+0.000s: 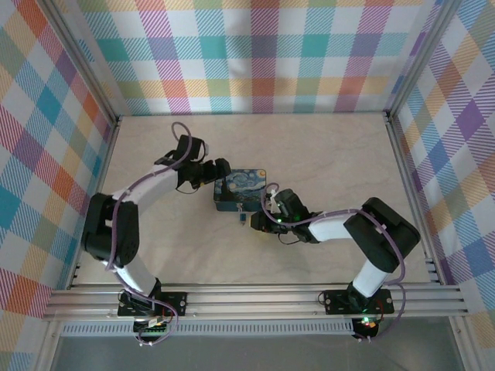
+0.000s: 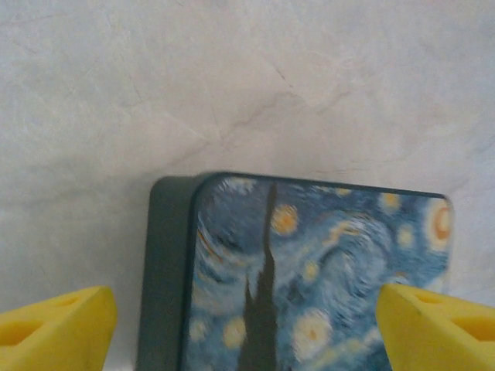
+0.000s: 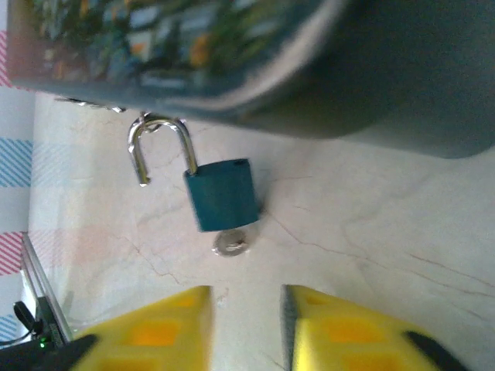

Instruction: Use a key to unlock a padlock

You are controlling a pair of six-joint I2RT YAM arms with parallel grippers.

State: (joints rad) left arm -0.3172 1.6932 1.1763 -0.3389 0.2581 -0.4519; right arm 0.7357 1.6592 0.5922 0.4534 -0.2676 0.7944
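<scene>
Padlock (image 3: 221, 193), teal body, silvery shackle open, key (image 3: 230, 246) in base

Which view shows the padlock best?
Right wrist: padlock close and sharp, shackle open, key in its base. Top view gives a tiny speck at the near edge of the tin. Left wrist faces that tin's lid.

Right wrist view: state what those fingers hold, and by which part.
Nothing. The right gripper has its fingers apart with bare table between them, short of the padlock and the key in its base.
</scene>
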